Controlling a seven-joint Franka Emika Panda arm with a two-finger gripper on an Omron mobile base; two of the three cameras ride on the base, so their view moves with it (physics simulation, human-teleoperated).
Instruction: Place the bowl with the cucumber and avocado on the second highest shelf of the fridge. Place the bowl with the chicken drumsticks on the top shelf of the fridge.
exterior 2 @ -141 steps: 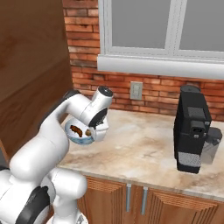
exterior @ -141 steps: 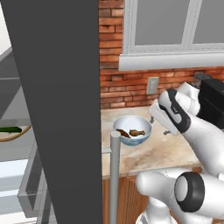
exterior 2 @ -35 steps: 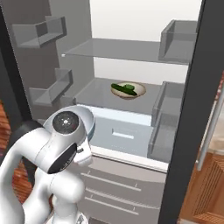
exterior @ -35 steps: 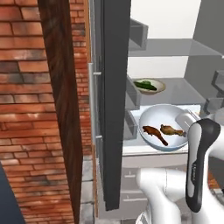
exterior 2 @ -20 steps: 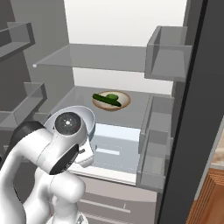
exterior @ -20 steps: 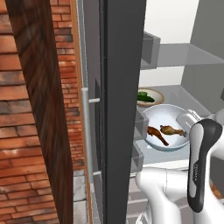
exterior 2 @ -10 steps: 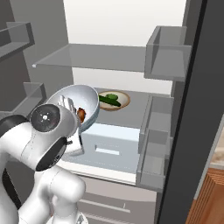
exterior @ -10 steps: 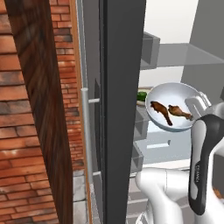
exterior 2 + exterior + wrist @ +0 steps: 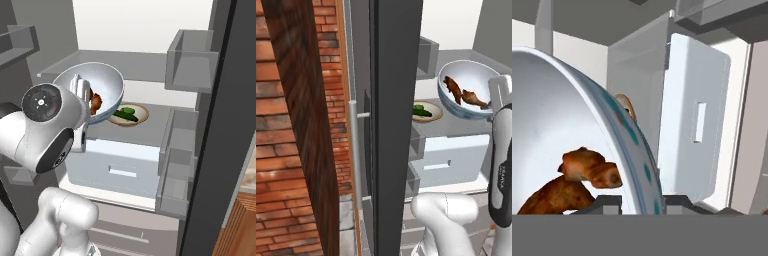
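Tool (image 9: 634, 202) pinching the rim of the white bowl (image 9: 468, 82), one finger tip on each side of the rim in the hand view, bowl held tilted in the air before the open fridge (image 9: 150, 30). Two chicken drumsticks (image 9: 463, 94) lying inside it. Behind and lower, resting on a grey shelf (image 9: 155, 125): shallow bowl (image 9: 141, 119) with cucumber (image 9: 125, 114).

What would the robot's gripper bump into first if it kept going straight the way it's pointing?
Probably the white drawer inside the fridge, straight ahead in the hand view. The gripper holds the drumstick bowl by its rim. Depth is hard to judge.
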